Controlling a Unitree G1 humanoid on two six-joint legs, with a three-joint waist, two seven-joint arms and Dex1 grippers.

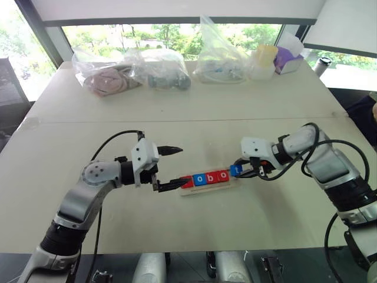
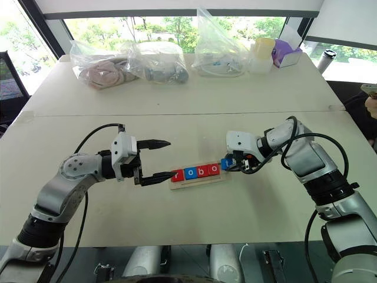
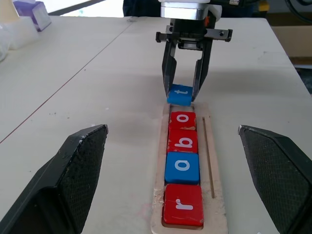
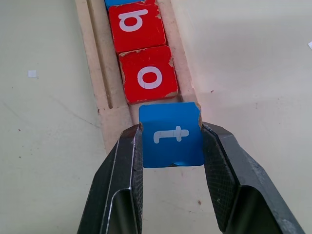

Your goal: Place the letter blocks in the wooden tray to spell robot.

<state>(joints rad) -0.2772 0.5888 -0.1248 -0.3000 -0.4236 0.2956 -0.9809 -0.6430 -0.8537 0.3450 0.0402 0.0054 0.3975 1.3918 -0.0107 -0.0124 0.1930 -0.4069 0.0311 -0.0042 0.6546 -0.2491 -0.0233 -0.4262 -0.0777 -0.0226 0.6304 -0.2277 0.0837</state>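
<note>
Nearest the head camera, the left gripper (image 1: 169,168) hovers over the table (image 1: 177,224) at the tray's left end with its two black fingers (image 3: 68,180) spread wide apart, nothing between them. Just to its right the wooden tray (image 3: 217,209) lies flat on the table, running left to right, and four letter blocks sit in it in a row, touching one another: a red r (image 3: 183,204) at the left end, then a blue o (image 3: 182,167), a red b (image 3: 183,141) and a red o (image 3: 182,120). At the tray's right end the right gripper (image 4: 171,146) is clamped on the blue t (image 4: 171,135), one finger on each side of the block (the letter facing up), holding it over the tray's end just beside the last red o. Along the table's far edge lie three clear plastic bags (image 1: 132,73) of assorted items, with a purple box (image 1: 287,59) at the far right.
</note>
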